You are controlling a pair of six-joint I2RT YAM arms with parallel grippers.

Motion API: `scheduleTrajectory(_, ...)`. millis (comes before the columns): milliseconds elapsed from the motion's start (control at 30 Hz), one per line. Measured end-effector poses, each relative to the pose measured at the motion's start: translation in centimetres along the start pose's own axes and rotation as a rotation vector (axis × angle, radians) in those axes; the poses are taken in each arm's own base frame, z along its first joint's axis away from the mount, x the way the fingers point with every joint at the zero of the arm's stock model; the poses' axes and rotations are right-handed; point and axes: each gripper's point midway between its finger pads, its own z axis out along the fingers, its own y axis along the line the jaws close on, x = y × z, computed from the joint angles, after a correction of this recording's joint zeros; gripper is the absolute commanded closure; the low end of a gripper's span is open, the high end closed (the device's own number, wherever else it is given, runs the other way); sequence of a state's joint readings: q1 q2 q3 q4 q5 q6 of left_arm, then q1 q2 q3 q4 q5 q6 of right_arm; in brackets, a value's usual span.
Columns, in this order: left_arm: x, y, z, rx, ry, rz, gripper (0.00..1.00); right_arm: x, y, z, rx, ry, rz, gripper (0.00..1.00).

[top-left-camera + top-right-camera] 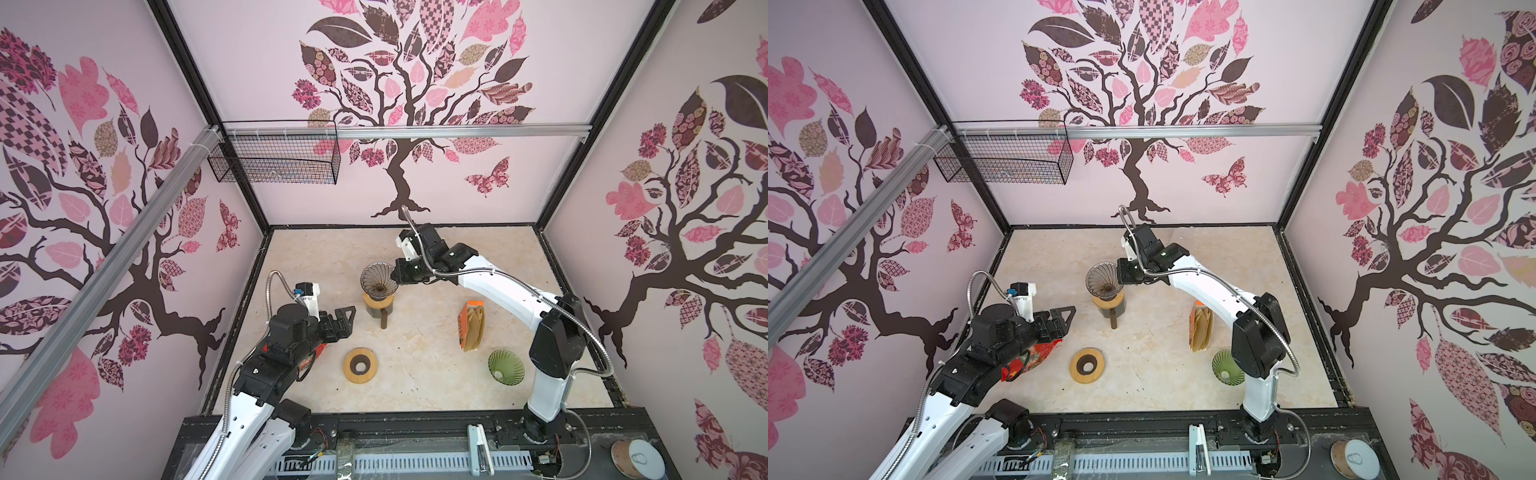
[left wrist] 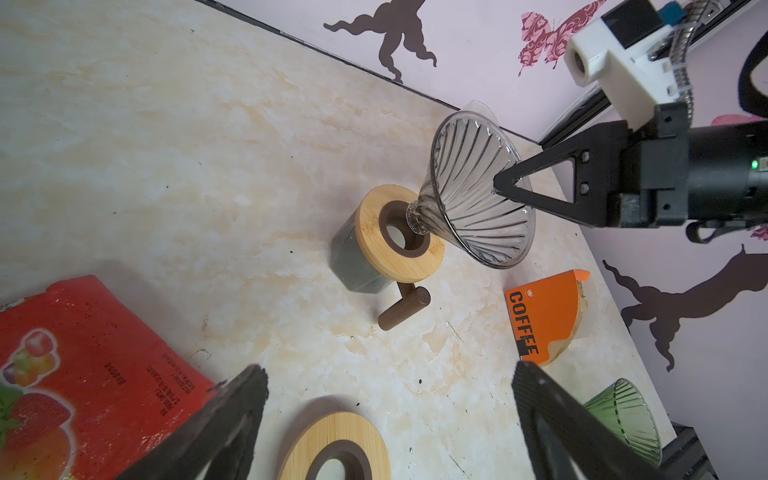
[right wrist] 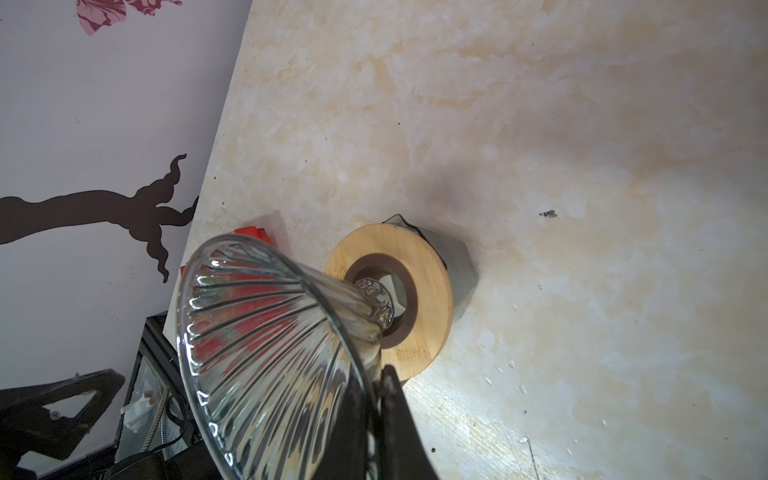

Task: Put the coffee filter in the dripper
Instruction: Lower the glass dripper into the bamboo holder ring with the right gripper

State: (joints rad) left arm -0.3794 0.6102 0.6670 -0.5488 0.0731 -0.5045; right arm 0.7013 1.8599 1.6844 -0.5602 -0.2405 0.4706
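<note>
Could drop or chip the tilted glass dripper (image 1: pixel 376 279), pinched at its rim by the clenched right gripper (image 1: pixel 398 277) over the wooden ring (image 2: pixel 372 224), on any slip, with left gripper (image 1: pixel 345 321) released and filters (image 1: pixel 476 332) well apart in their orange pack (image 2: pixel 540 316).

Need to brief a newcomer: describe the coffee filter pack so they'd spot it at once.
On the marble tabletop, look at the right half. The coffee filter pack sits just beyond the green glass dripper: the only orange sleeve, with brown paper filters poking out.

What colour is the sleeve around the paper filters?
Orange cardboard sleeve, black COFFEE lettering; clearest in the left wrist view.
</note>
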Motion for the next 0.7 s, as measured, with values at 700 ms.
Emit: scheduleTrajectory(700, 0.0, 0.0, 0.0, 0.002, -0.001, 0.001, 0.05, 0.7, -0.9, 2.0, 0.024, 0.045, 0.011, 0.93)
